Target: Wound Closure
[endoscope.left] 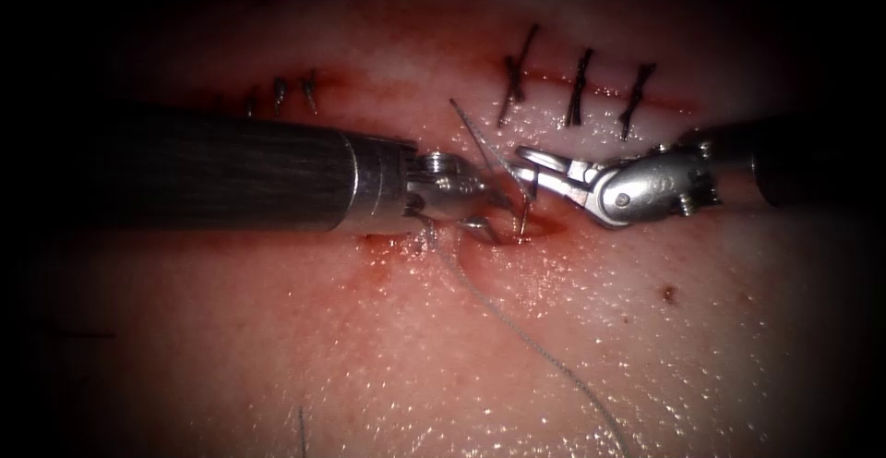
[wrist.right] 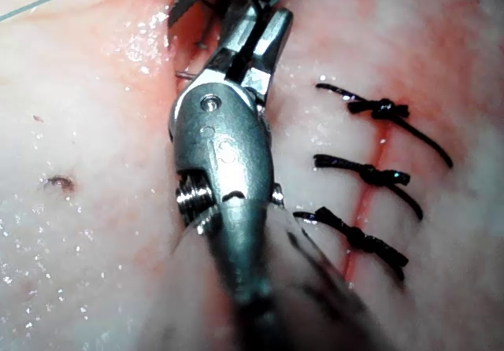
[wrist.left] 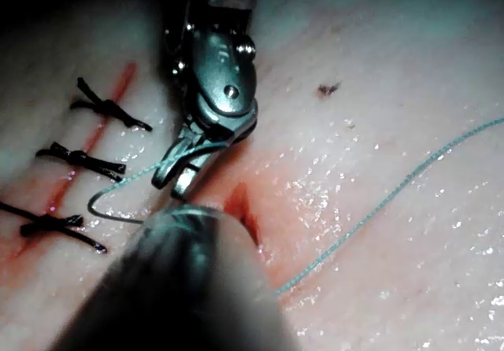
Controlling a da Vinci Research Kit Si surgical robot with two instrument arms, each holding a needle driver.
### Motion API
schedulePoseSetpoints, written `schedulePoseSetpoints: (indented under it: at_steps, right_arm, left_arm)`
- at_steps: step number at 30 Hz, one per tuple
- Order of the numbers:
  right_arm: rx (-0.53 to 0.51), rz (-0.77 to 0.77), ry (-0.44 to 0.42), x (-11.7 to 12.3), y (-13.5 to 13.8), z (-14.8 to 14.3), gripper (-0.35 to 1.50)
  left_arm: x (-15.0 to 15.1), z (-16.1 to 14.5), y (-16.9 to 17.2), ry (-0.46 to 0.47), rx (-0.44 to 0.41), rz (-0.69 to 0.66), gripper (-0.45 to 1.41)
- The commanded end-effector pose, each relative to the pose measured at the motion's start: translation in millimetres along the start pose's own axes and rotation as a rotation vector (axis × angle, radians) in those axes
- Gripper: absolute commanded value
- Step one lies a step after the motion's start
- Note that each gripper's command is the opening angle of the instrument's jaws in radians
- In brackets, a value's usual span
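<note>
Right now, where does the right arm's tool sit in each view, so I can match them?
Endoscope view: the right arm's tool enters from the right, tips at the cut, meeting the left arm's tool.
Left wrist view: it reaches the cut beside the curved needle; which tool grips the needle, I cannot tell.
Right wrist view: seen close along its shaft.
Shared landmark: the three dark stitches beside it.
</note>
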Motion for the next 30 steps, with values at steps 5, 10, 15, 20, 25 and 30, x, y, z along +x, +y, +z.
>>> schedulePoseSetpoints:
  at_steps: [5, 10, 15, 20, 25, 30]
  right_arm:
    - [0.012, 0.003, -0.011, -0.5, -0.5, 0.2, -0.35]
    - [0.011, 0.003, -0.012, -0.5, -0.3, 0.3, -0.35]
    - [0.009, 0.015, -0.012, -0.6, -0.3, 0.5, -0.35]
    - [0.008, 0.098, -0.011, -0.6, -0.2, 0.5, -0.35]
    - [0.009, 0.157, -0.015, -0.7, 0.0, 0.6, -0.35]
    - [0.019, 0.179, -0.032, -0.8, -0.1, 0.6, -0.35]
  left_arm:
    - [1.2, -2.0, 3.7, 0.099, 0.125, -0.062, 0.68]
    - [2.9, -2.2, 7.0, 0.124, 0.186, -0.051, 0.49]
    - [5.1, -0.6, 8.7, 0.201, 0.197, -0.040, 0.33]
    - [3.7, 1.4, 8.7, 0.196, 0.204, -0.019, 0.31]
    - [1.8, 4.1, 9.2, 0.192, 0.181, -0.022, 0.31]
    - [-0.1, 5.5, 10.2, 0.169, 0.160, -0.022, 0.31]
